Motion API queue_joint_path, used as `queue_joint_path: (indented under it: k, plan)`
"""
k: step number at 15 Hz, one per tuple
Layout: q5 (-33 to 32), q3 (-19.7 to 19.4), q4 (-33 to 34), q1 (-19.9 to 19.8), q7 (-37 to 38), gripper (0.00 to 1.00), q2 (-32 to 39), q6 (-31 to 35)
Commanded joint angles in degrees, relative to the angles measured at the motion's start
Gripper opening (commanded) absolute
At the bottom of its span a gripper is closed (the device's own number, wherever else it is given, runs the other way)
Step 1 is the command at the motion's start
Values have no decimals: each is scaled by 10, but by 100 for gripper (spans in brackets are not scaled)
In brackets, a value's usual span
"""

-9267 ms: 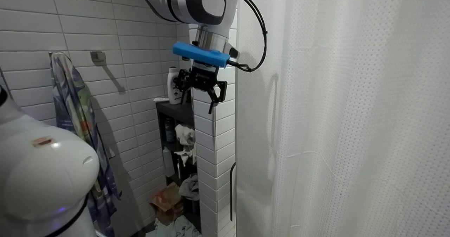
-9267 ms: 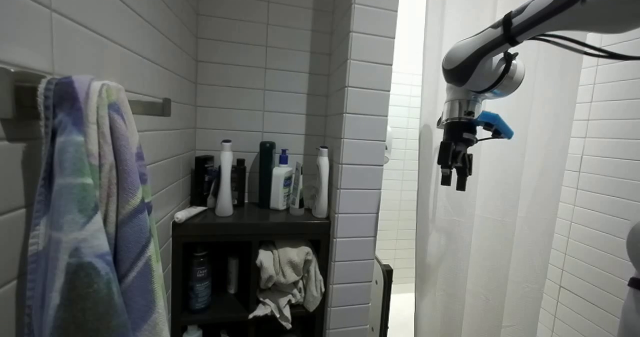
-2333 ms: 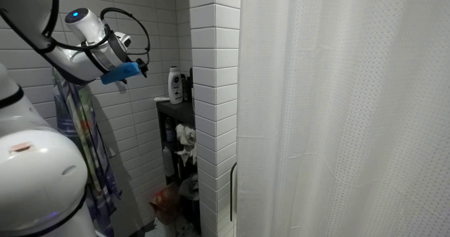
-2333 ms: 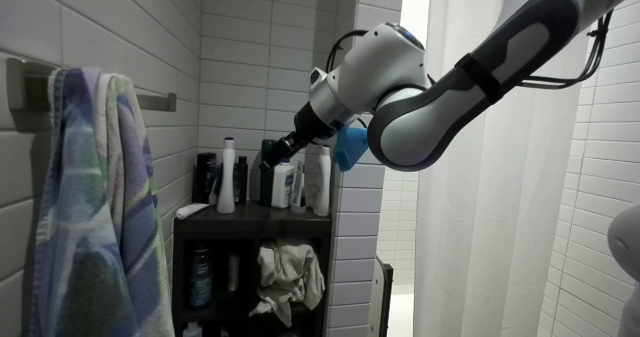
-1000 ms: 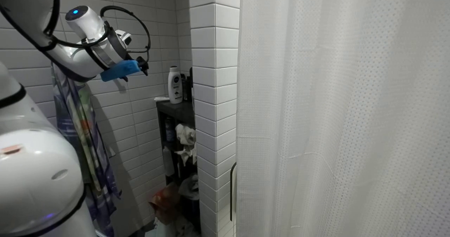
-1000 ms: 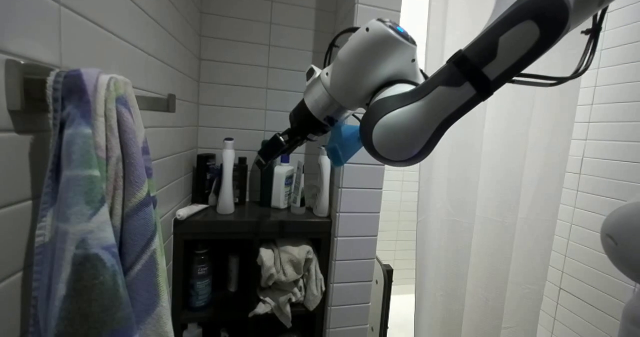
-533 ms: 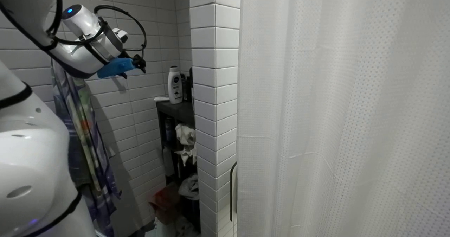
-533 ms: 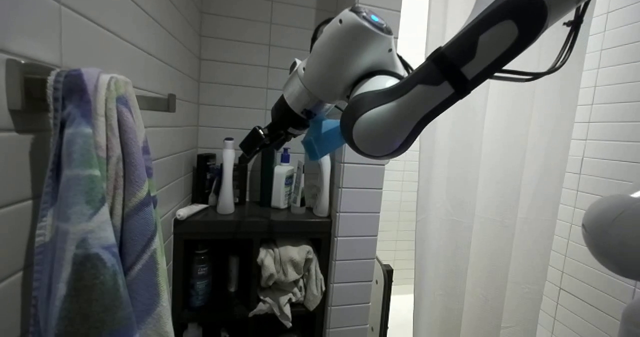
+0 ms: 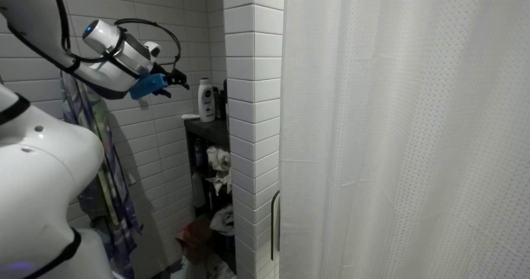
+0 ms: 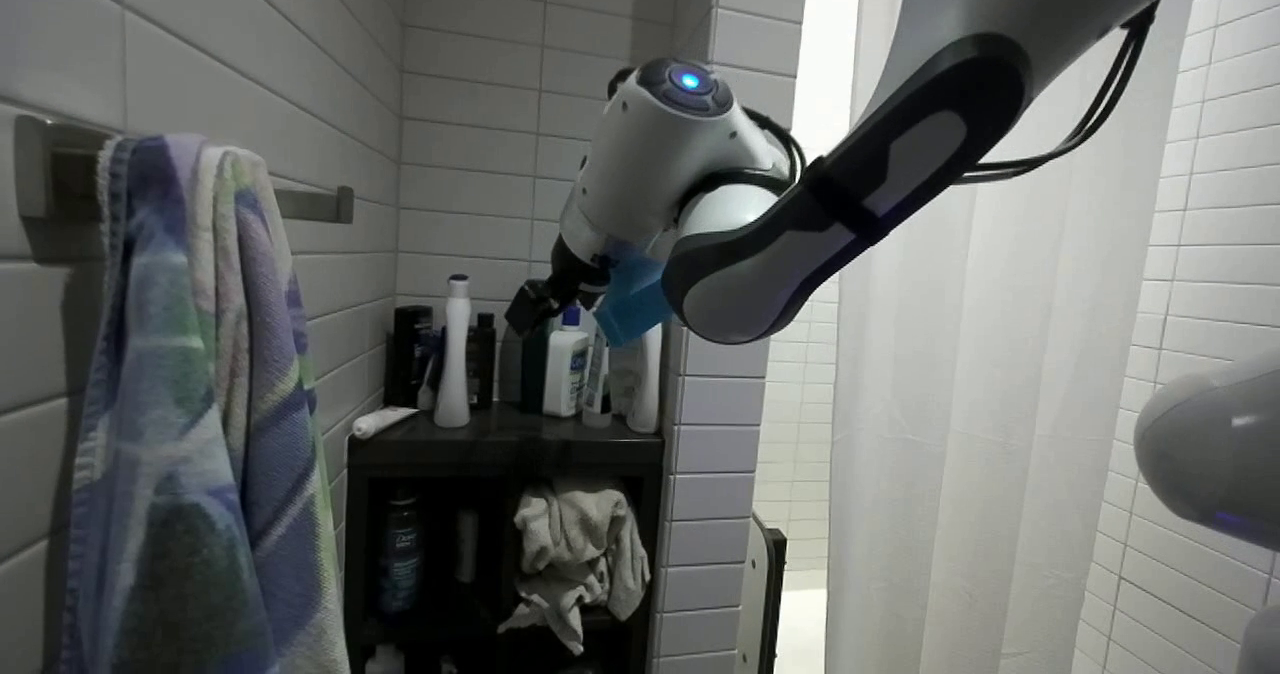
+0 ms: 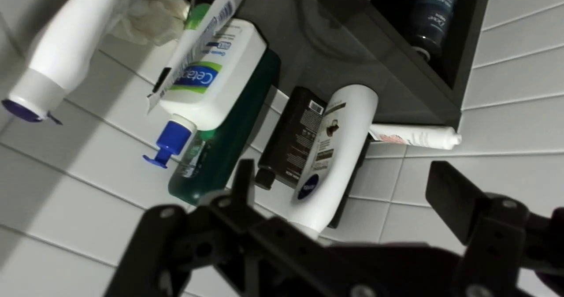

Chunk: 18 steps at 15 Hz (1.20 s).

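The black gripper (image 11: pixel 343 173) hangs with jaws spread wide, near the white Nivea bottle (image 11: pixel 337 151) yet apart from it; in the wrist view that bottle shows between them. The bottle stands upright on the dark shelf (image 10: pixel 505 454). Just beside it lies a white tube (image 11: pixel 423 137); right behind it stands a brown bottle (image 11: pixel 293 138). Farther from it come a green bottle (image 11: pixel 229 142) and a pump bottle (image 11: pixel 227 72). Below the Nivea bottle hangs a pale cloth (image 10: pixel 580 544); well apart from it, the shower curtain (image 9: pixel 393 130).

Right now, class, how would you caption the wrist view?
Open black jointed gripper facing a curved white plastic bottle on a dark boxy shelf.
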Motion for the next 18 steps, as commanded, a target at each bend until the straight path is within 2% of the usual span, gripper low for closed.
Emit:
queue_joint_path:
  k: [1, 7, 11, 12, 18]
  plan:
    - [66, 66, 5, -66, -13, 100, -74, -20]
    - [183, 97, 9, -93, -51, 100, -133, -68]
    - [243, 104, -1, -108, -52, 100, -152, -49]
    - [248, 85, 11, -86, -67, 100, -153, -75]
    - [260, 91, 12, -98, -66, 100, -163, -73]
